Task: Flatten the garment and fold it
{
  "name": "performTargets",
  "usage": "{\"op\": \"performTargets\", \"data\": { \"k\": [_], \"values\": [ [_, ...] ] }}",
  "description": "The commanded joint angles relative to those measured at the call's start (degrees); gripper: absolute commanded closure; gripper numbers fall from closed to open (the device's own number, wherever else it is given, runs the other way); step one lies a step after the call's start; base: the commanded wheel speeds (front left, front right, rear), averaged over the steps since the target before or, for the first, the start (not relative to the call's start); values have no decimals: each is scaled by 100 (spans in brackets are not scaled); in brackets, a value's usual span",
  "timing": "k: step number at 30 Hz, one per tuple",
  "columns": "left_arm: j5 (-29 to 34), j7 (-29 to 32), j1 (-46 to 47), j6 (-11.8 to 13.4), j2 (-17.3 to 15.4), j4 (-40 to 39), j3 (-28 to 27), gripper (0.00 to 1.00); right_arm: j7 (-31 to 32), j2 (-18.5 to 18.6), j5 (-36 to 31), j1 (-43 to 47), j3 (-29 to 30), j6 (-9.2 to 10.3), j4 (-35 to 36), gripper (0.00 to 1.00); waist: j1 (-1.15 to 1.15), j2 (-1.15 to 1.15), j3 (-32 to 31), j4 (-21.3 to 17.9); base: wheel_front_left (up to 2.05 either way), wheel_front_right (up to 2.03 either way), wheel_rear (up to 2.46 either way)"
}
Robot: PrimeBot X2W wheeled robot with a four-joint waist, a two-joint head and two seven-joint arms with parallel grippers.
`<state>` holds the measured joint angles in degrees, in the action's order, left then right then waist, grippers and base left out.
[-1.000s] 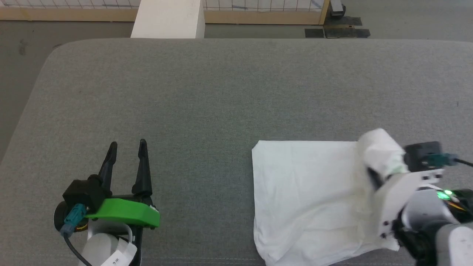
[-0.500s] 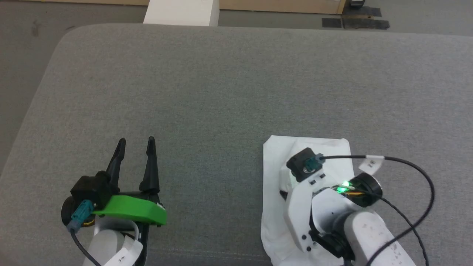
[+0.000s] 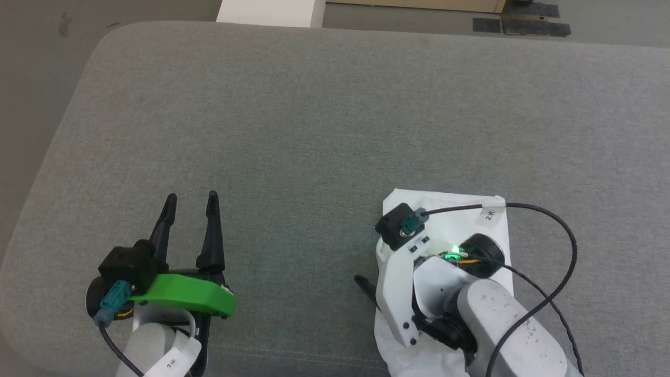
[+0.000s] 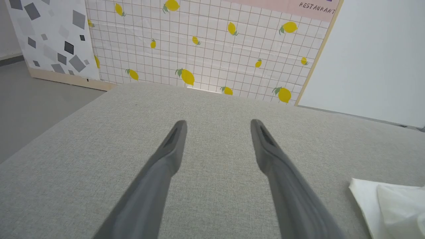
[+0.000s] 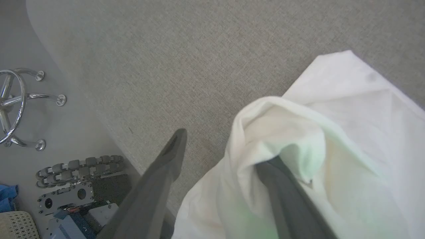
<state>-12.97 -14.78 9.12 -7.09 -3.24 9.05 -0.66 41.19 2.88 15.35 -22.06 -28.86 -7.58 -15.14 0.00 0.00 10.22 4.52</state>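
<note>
Garment (image 5: 365, 109): thin white cloth, folded, on grey woven pad (image 3: 314, 131); R hand (image 5: 222, 149) spread, cloth-draped; L hand (image 4: 217, 124) spread.

Pretty sure this is a robotics lab dressed up as a set, not a real home: lemon-print grid backdrop (image 4: 206, 56) at 12 o'clock in the left wrist view, "RESTAURANT" sign (image 4: 317, 6) at 1, plus bare grey floor (image 5: 73, 132), roller wheels (image 5: 79, 166) and exposed electronics (image 5: 76, 215) around 8 in the right wrist view.
</note>
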Motion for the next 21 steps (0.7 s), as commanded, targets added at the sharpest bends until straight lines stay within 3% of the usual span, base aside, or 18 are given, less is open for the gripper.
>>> {"op": "performTargets", "data": {
  "k": [1, 6, 10, 21],
  "values": [
    [-36, -22, 1, -39, 19, 20, -6, 0, -130, -1, 97, -126, -27, 9, 112, 0, 0, 0, -72, -66, 0, 0, 0],
    [-31, -22, -39, -39, 17, 15, 8, 0, -640, -1, 268, -147, 23, 9, 546, 0, 0, 0, -215, -183, 0, 0, 0],
    [-21, -22, -88, -39, 17, -16, -4, 0, -593, 50, 220, -7, 136, 9, 744, 0, 0, 0, -287, -277, 0, 0, 0],
    [-33, -22, -151, -39, 7, -41, -19, 0, 453, 384, 152, 595, 297, 9, 1059, 0, 0, 0, -421, -381, 0, 0, 0]
  ]
}}
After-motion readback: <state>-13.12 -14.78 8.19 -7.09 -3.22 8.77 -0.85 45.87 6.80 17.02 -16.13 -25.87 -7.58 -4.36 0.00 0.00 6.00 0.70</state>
